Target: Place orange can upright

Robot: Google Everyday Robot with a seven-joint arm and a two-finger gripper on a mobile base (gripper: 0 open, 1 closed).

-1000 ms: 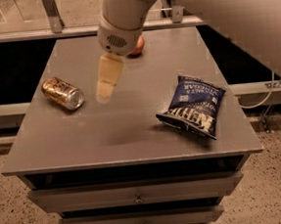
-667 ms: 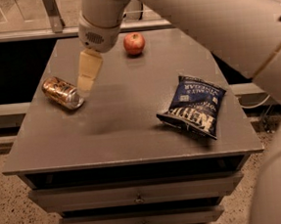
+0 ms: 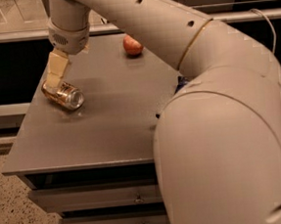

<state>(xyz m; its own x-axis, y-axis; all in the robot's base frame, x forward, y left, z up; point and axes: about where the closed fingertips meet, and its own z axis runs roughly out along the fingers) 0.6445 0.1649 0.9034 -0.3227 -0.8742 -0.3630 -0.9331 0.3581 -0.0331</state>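
Since a second ago your gripper (image 3: 54,81) has swung left and down to just above the orange can (image 3: 65,95), which lies sideways at the grey table's (image 3: 108,136) far left. The gripper is open. Speckled floor (image 3: 11,204) lies below. Your arm (image 3: 215,127) hides the table's right side, and an apple (image 3: 132,45) sits far back.

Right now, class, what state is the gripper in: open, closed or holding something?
Gripper: just above the far end of the orange can lying on the table; open.

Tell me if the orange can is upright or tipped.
Tipped: the orange can lies sideways on the table, silver end showing. The gripper hangs at its far end.
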